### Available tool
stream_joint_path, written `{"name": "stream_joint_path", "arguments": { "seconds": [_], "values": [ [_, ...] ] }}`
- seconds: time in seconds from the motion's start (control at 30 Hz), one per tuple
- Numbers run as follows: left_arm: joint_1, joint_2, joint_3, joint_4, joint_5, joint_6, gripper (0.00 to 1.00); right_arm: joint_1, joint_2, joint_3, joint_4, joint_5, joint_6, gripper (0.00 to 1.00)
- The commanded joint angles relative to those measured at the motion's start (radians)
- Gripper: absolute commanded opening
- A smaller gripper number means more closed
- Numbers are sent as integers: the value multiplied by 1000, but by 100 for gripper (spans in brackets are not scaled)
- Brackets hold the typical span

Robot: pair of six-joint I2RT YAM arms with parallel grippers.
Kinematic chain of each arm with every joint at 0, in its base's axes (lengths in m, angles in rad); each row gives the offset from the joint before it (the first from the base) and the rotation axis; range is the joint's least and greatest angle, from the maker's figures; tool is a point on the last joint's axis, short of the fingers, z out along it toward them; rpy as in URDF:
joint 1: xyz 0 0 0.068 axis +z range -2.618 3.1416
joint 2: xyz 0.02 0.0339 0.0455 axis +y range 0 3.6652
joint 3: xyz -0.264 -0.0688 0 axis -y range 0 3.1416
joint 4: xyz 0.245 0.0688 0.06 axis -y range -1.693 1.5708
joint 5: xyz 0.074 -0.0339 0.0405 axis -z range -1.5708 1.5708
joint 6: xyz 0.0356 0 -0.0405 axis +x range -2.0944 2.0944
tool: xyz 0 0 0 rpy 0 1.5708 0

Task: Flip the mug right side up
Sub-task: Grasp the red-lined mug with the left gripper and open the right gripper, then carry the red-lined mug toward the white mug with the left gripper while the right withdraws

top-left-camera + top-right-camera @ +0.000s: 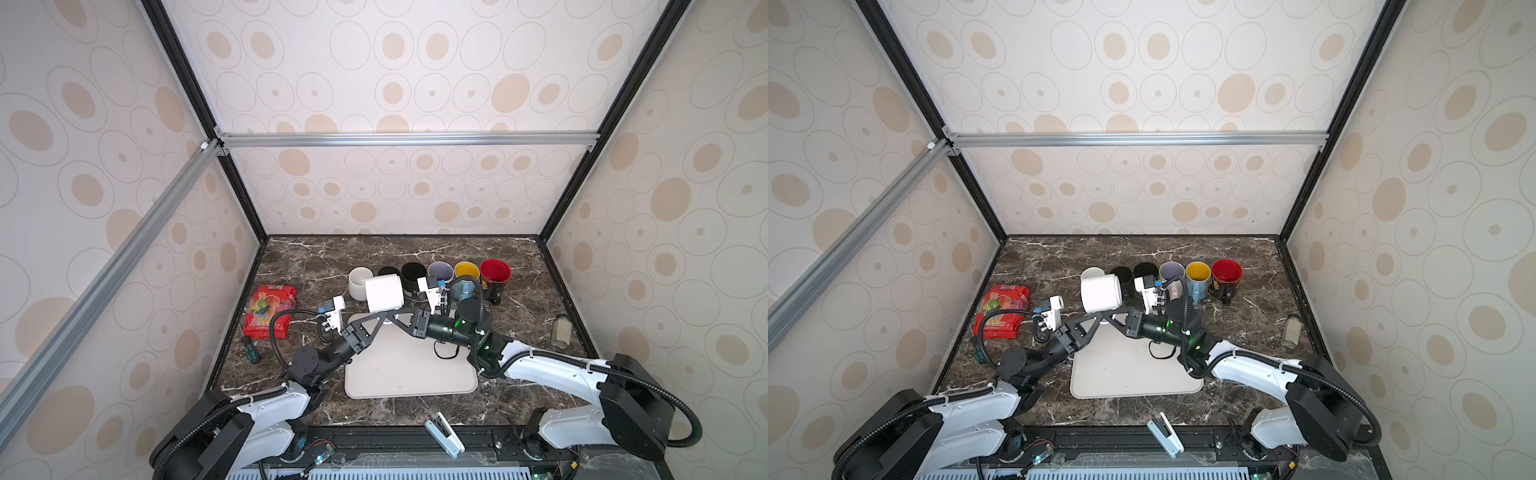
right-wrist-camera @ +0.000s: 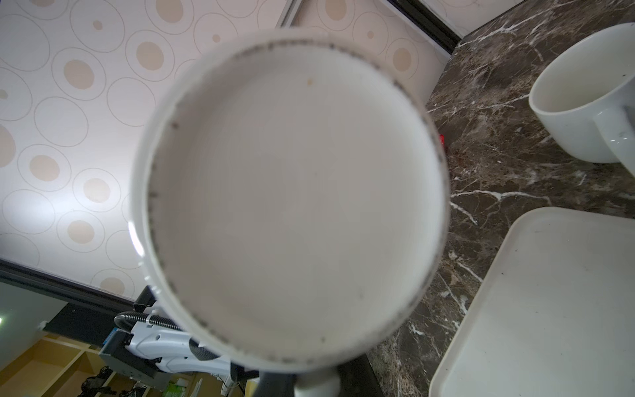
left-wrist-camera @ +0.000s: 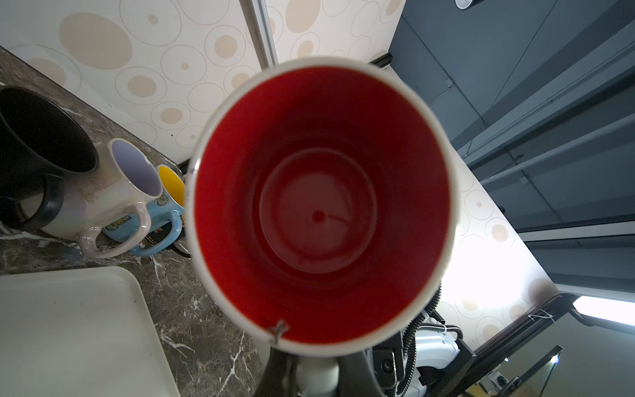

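**Mug held on its side between both grippers**

The white ceramic mug with a red inside (image 1: 384,293) hangs clear of the dark marble table (image 1: 332,257). It is over the far edge of the pale rectangular plastic tray (image 1: 411,374) and just in front of the row of upright mugs (image 1: 440,272) that stands toward the table's far edge.

The left gripper (image 1: 380,318) and the right gripper (image 1: 397,319) meet directly beneath the mug. Each wrist view shows dark fingers closed against the white handle (image 3: 316,374), so both appear clamped on that one part.

The mug's long axis runs roughly level, from the table's left edge toward its right edge. The left wrist view looks straight into the red mouth. The right wrist view faces the flat, scuffed base (image 2: 288,199). The opening therefore points at the left arm and the base at the right arm.

Neither arm is nearer, since both fingertips sit at the handle. The mug appears about halfway turned. Judging from this pose, the remaining turn must swing the mouth upward and the base down toward the tray. With two grips on one small handle, one grip probably has to let go first.
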Motion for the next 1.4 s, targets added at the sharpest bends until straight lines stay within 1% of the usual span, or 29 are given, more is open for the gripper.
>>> {"name": "stream_joint_path", "arguments": {
  "seconds": [0.0,0.17,0.2,0.3,0.4,0.43,0.63,0.7,0.77,0.8,0.87,0.93,1.0,1.03,1.1,1.17,1.3,1.37],
  "values": [
    [28,-4,28,87,-39,-17,0,19,19,18,61,-69,-11,0],
    [31,12,31,128,-34,-28,0,19,49,32,63,-86,-7,0],
    [32,10,26,137,-42,-33,0,20,53,34,61,-89,-6,5],
    [38,-4,21,122,-53,-28,0,19,58,29,47,-81,-5,23],
    [44,-22,18,92,-62,-15,0,20,53,24,33,-68,-12,33],
    [46,-25,15,90,-66,-12,0,20,52,21,31,-64,-14,35],
    [77,-49,5,57,-66,1,0,14,36,1,15,-30,-17,39],
    [101,-70,9,0,-57,20,0,3,19,-12,12,-28,-16,39],
    [150,-122,30,-160,-39,50,0,-16,-14,-30,-20,-15,-18,40],
    [179,-165,53,-286,-37,88,0,-26,-38,-37,-57,-2,-25,40],
    [216,-258,146,-622,-67,230,0,-42,-90,-27,-202,33,-61,40],
    [219,-329,281,-970,-194,427,0,-49,-146,17,-442,116,-138,39],
    [220,-341,408,-1232,-332,568,0,-48,-187,89,-711,233,-224,39],
    [221,-330,462,-1327,-403,627,0,-48,-199,123,-831,296,-267,39],
    [220,-289,568,-1473,-508,709,0,-48,-215,164,-981,408,-312,38],
    [221,-221,667,-1582,-593,785,0,-50,-229,185,-1077,503,-340,38],
    [221,-74,825,-1708,-680,881,0,-65,-246,206,-1181,600,-375,38],
    [222,-23,873,-1732,-703,911,0,-69,-255,209,-1209,623,-383,38]
  ]
}}
